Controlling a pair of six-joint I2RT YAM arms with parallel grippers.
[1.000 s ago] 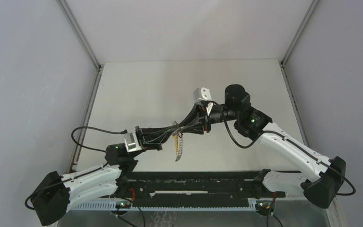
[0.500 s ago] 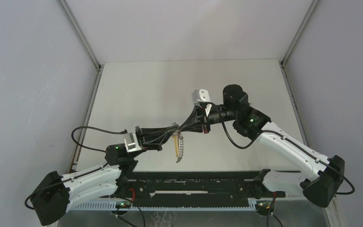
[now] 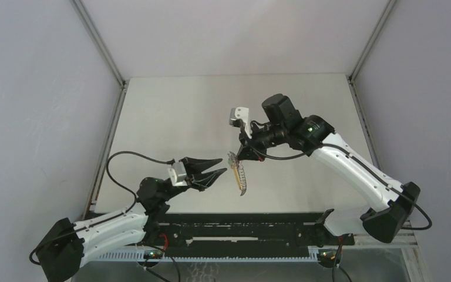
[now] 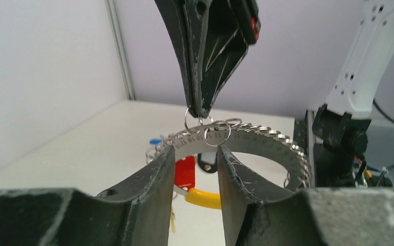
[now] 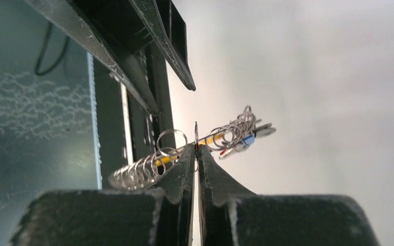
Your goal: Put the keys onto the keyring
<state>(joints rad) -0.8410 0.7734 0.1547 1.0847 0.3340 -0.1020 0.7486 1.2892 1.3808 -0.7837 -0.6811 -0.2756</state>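
Top external, right hand [image 3: 239, 156] clamped on hanging keyring [image 3: 239, 175], left hand [image 3: 223, 165] parted, empty, just beside it.

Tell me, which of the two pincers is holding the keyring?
The right pincer: its jaws are shut on the keyring, which dangles below them. The left pincer stands open beside it, clamping nothing.

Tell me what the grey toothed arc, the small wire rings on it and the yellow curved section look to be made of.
The grey toothed arc looks like metal: matte silver, with stamped numbers and a crisply notched edge. The small wire rings look like polished steel, judging by their bright glints. The yellow curved section is probably a plastic or rubber sleeve, smooth with a soft highlight.
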